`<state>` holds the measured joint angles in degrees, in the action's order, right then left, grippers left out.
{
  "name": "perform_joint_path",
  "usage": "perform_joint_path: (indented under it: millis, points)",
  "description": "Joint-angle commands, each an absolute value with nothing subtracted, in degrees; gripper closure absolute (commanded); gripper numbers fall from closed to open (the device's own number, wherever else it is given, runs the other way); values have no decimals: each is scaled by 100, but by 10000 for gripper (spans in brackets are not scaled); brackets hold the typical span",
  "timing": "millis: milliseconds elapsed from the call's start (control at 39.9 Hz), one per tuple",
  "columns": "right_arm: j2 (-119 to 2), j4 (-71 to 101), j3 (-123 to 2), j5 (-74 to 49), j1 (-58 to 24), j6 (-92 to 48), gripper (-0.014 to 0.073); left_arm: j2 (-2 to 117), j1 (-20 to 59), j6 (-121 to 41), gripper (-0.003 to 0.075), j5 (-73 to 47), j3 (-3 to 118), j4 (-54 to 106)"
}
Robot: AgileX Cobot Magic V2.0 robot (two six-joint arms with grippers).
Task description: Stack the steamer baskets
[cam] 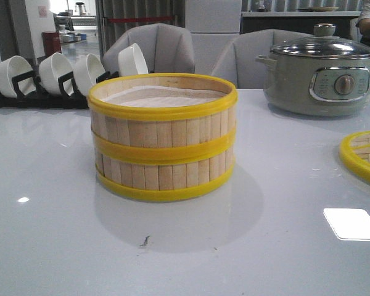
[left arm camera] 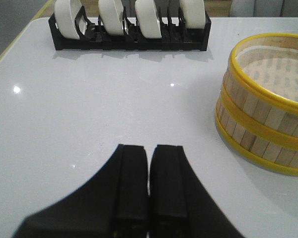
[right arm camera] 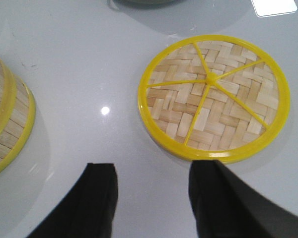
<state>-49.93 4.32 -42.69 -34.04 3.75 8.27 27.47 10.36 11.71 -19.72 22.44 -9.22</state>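
Observation:
Two steamer baskets (cam: 162, 139) stand stacked one on the other at the table's middle, with no lid on top. The stack also shows in the left wrist view (left arm camera: 265, 126) and at the edge of the right wrist view (right arm camera: 5, 124). The woven yellow-rimmed lid (right arm camera: 213, 96) lies flat on the table at the right; its edge shows in the front view (cam: 364, 154). My left gripper (left arm camera: 149, 151) is shut and empty above bare table beside the stack. My right gripper (right arm camera: 151, 171) is open and empty, close to the lid's near rim. Neither gripper shows in the front view.
A black rack (cam: 24, 92) holding white bowls (cam: 55, 71) stands at the back left; it also shows in the left wrist view (left arm camera: 129, 37). A grey-green electric pot (cam: 320, 74) with a glass lid stands at the back right. Grey chairs stand behind the table.

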Motion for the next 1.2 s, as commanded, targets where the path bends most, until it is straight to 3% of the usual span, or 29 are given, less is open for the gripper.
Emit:
perform_joint_path:
  millis: [0, 1178]
  points:
    - [-4963, 423, -4464, -3075, 387, 795, 149, 2754, 1090, 1201, 636, -1460, 2412, -1014]
    - [-4963, 539, -4464, -4397, 387, 795, 149, 2754, 1090, 1201, 636, -1460, 2412, -1014]
